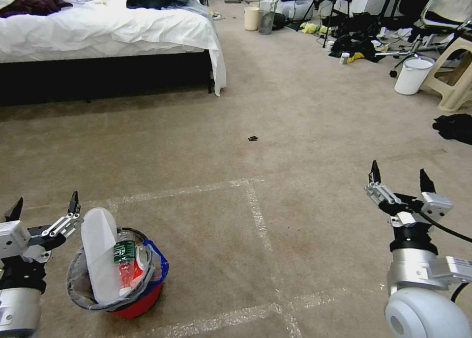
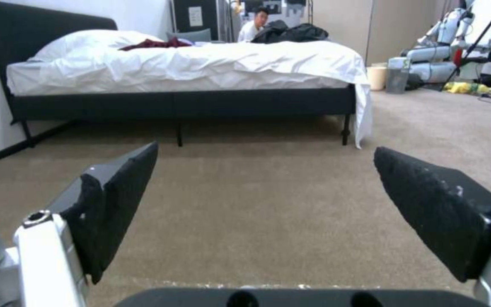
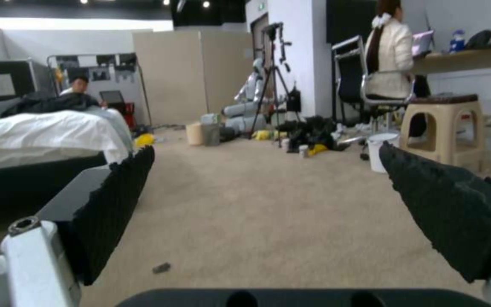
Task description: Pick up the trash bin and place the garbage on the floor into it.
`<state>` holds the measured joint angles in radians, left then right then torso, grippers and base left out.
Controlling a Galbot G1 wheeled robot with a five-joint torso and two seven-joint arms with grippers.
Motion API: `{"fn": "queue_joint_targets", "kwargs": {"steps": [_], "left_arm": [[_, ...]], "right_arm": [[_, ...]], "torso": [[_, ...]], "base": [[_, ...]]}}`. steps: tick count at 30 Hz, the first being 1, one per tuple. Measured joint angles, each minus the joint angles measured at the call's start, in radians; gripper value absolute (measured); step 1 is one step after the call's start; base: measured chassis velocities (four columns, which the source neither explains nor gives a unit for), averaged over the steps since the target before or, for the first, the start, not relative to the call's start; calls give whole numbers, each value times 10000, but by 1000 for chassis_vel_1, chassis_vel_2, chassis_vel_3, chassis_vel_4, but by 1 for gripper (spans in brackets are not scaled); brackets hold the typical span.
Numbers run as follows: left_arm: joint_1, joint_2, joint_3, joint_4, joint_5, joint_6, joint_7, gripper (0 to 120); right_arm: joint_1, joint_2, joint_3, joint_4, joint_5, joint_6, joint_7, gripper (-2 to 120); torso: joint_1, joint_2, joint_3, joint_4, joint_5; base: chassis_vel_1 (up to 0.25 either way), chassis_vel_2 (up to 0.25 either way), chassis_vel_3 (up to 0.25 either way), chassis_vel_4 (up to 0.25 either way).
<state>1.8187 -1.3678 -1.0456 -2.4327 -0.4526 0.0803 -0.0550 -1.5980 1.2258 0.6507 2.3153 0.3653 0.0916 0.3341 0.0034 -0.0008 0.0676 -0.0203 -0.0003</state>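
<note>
Head cam: trash bin [image 1: 140, 298] stands on carpet [image 1: 305, 131], low on robot's L side, just inside a taped rectangle [image 1: 253, 205] on the floor. Red body, blue rim, clear liner bag. Bin upright.

Contents: flat white slipper-shaped sole [image 1: 101, 252] standing on end, sticks well above rim; green-labelled plastic bottle [image 1: 125, 259] beside it, touching; something red lower down in the bag, prob. a wrapper but hard to tell.

L gripper [image 1: 43, 210] just beside bin, on its L, not touching it. Fingers spread wide, nothing between them. L wrist cam agrees: both black pads [image 2: 123, 200] far apart, bare carpet between, bed [image 2: 200, 72] ahead.

R gripper [image 1: 399, 180] on R side, well apart from bin, held over open carpet. Fingers spread, empty. R wrist cam: pads [image 3: 115, 200] apart, carpet between.

One small dark scrap [image 1: 252, 138] on carpet mid-floor, past the tape line, between bed [image 1: 98, 33] and R gripper; also seen in R wrist cam [image 3: 161, 267], near that gripper.

White bucket [image 1: 413, 75] far R, next to beige stool [image 1: 455, 75].
</note>
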Motion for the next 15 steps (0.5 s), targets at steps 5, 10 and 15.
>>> {"fn": "queue_joint_targets", "kwargs": {"steps": [5, 10, 15], "left_arm": [[-49, 22, -2, 41, -51, 16, -40, 100], [-65, 71, 2, 85, -90, 57, -51, 100], [-65, 77, 6, 92, -95, 69, -53, 100]], "right_arm": [[-16, 91, -109, -70, -146, -39, -134, 100], [-20, 114, -153, -74, -177, -67, -207, 100], [-20, 113, -154, -74, -178, -69, -213, 100]], "torso": [[0, 0, 0, 0, 1], [0, 0, 0, 0, 0], [0, 0, 0, 0, 0]], "base": [[0, 0, 0, 0], [0, 0, 0, 0], [0, 0, 0, 0]]}}
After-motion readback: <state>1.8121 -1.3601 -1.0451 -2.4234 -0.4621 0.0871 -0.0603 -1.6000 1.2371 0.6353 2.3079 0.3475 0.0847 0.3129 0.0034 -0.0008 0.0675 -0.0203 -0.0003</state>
